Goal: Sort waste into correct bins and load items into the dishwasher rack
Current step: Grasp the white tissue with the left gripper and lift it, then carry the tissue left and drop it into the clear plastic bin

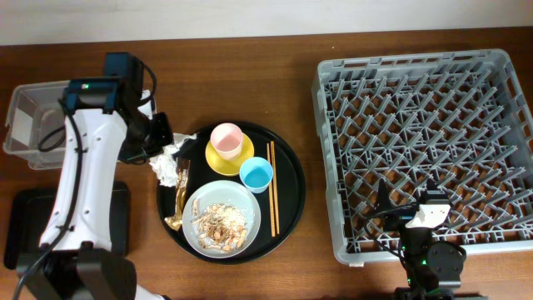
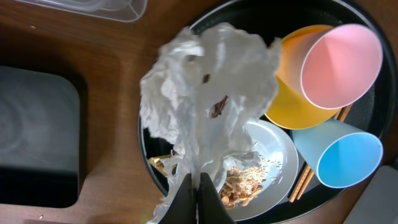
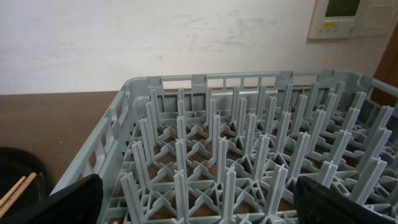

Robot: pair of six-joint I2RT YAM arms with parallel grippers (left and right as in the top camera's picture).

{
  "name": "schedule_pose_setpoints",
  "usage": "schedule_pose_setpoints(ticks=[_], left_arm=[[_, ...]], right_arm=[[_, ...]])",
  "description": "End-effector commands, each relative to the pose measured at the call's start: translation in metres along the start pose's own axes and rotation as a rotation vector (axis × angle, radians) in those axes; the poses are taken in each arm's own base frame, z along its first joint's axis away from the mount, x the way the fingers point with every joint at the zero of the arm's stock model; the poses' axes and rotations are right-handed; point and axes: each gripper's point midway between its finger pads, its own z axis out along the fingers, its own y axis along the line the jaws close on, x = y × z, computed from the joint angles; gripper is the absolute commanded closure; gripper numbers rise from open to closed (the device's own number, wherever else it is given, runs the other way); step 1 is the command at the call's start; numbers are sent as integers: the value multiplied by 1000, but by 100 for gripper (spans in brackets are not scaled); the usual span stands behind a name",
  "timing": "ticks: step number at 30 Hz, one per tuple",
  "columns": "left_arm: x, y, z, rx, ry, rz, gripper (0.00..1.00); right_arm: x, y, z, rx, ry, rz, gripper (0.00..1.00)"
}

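White crumpled napkin (image 2: 205, 93) is clenched in my left pincer (image 2: 194, 193) at the left rim of the round black tray (image 1: 287, 179), which carries the pink cup (image 1: 226, 136), blue cup (image 1: 256, 174), yellow saucer (image 1: 212, 158), plate (image 1: 241, 200) of scraps (image 1: 221, 221) and chopsticks (image 1: 271, 187). My right pincer (image 3: 199, 186) is spread wide and empty, facing the grey rack (image 1: 420, 142) from its near edge. The clear box (image 1: 33, 125) and shallow black tray (image 1: 25, 225) lie further left on the counter (image 1: 250, 75).

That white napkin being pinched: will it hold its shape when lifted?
Probably not: the napkin looks crumpled and thin, so it should flop and drape from the left end effector. It seems very light, and a loose corner might drag across the plate.
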Motion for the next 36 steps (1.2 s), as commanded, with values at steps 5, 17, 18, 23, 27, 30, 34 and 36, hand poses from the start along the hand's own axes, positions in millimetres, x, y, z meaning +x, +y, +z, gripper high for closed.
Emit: schedule_pose_setpoints(ticks=[5,17,18,23,27,30,34,36], left_arm=[[-3,-17,-11,98,-26,-9,99],[-9,-3,-53,133,-187,-44,99],[-10,3,-62,136,-216,-59,99],[-9,42,-91,110,-322,-195,99],[-5,87,-98,53,-338,-400,99],[5,116,-96,21,-311,-550,99],[11,139,-97,0,-308,-672,99],[11,144,-98,2,-313,-704,99]], right_arm=[[3,-4,0,20,5,5,2],[3,-4,0,20,5,4,2],[3,-4,0,20,5,4,1],[3,-4,0,20,5,5,2],[3,-4,0,20,5,5,2],[3,-4,0,20,5,5,2],[3,-4,0,20,5,5,2],[3,-4,0,20,5,5,2]])
